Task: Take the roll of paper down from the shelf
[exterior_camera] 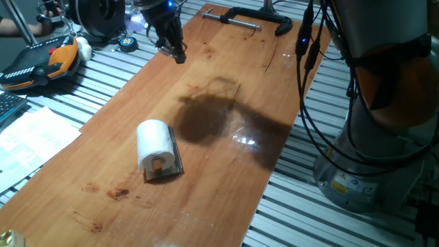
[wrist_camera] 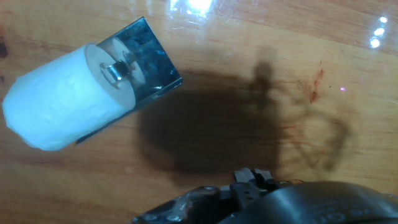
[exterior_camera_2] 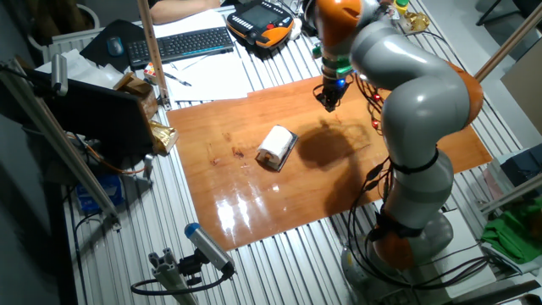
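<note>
The roll of paper (exterior_camera: 152, 140) is a white cylinder lying on its side on the wooden board, left of the middle. It rests against the shelf (exterior_camera: 173, 159), a small grey metal plate whose short peg sits at the roll's brown core. The other fixed view shows the roll (exterior_camera_2: 273, 146) and the shelf (exterior_camera_2: 288, 148) mid-board. In the hand view the roll (wrist_camera: 59, 106) and the shelf (wrist_camera: 146, 59) sit at the upper left. My gripper (exterior_camera: 180, 55) hangs above the board's far end, well away from the roll, fingers together and holding nothing. It also shows as gripper (exterior_camera_2: 329, 102).
A black clamp (exterior_camera: 240, 17) grips the board's far edge. An orange and black pendant (exterior_camera: 41, 62) and white paper sheets (exterior_camera: 27, 137) lie left of the board. The arm's base (exterior_camera: 370, 137) and cables stand to the right. A keyboard (exterior_camera_2: 182, 42) lies left of the board.
</note>
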Available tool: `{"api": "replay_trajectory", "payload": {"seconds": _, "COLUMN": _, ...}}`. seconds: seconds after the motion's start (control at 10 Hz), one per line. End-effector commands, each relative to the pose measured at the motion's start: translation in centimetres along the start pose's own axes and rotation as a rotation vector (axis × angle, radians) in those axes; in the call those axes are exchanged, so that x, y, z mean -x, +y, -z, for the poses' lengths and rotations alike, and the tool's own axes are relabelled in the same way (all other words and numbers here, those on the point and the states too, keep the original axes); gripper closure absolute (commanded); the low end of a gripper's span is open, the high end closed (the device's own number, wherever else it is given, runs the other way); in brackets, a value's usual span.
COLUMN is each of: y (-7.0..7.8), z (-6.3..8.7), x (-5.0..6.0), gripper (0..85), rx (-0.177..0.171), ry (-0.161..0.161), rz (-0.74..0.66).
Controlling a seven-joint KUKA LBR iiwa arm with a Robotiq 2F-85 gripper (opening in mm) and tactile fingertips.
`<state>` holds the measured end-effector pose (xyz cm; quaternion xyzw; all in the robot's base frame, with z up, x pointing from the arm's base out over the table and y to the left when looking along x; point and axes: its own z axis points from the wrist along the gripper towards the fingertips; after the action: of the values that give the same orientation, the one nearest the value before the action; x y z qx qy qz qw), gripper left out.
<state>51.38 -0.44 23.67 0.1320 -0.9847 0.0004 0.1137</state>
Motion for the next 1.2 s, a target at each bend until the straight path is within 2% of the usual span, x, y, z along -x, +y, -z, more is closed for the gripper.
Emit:
{"api": "replay_trajectory", "payload": {"seconds": 0.0, "y": 0.0, "z": 0.0, "x": 0.0, "gripper": 84.3, "rx": 0.042, "ry": -0.042, "rz": -0.008}}
{"api": "replay_trajectory", "payload": {"seconds": 0.1, "y": 0.0, "z": 0.0, "x": 0.0, "gripper": 84.3, "rx": 0.094, "ry": -0.039, "rz": -0.069}}
{"api": "replay_trajectory", "payload": {"seconds": 0.3, "y": 0.0, "z": 0.0, "x": 0.0, "gripper": 84.3, "rx": 0.034, "ry": -0.036, "rz": -0.181}}
{"api": "replay_trajectory", "payload": {"seconds": 0.4, "y": 0.0, "z": 0.0, "x": 0.0, "gripper": 84.3, "rx": -0.014, "ry": -0.031, "rz": -0.235}}
{"api": "replay_trajectory", "payload": {"seconds": 0.5, "y": 0.0, "z": 0.0, "x": 0.0, "gripper": 84.3, "rx": 0.009, "ry": 0.006, "rz": -0.285}}
{"api": "replay_trajectory", "payload": {"seconds": 0.6, "y": 0.0, "z": 0.0, "x": 0.0, "gripper": 84.3, "rx": 0.017, "ry": 0.039, "rz": -0.306}}
{"api": "replay_trajectory", "payload": {"seconds": 0.8, "y": 0.0, "z": 0.0, "x": 0.0, "gripper": 84.3, "rx": -0.018, "ry": 0.044, "rz": -0.344}}
{"api": "replay_trajectory", "payload": {"seconds": 1.0, "y": 0.6, "z": -0.2, "x": 0.3, "gripper": 84.3, "rx": 0.011, "ry": 0.040, "rz": -0.395}}
{"api": "replay_trajectory", "payload": {"seconds": 1.1, "y": 1.8, "z": -0.4, "x": 0.9, "gripper": 84.3, "rx": 0.036, "ry": 0.027, "rz": -0.454}}
